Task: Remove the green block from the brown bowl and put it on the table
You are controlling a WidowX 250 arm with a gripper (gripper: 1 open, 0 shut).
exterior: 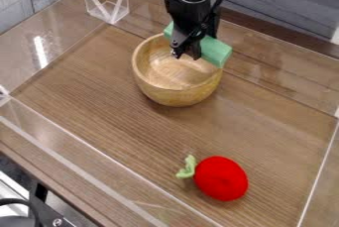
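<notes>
A: What colours do you see?
B: The bowl [176, 74] is light tan wood with smooth, pale grain. The block [215, 50] is mint green and plain.
A: And the table?
B: The table [119, 147] is brown, streaked with wood grain, with clear walls. The gripper [187, 43] is black. The plush fruit [220, 177] is red with a green leaf.
</notes>
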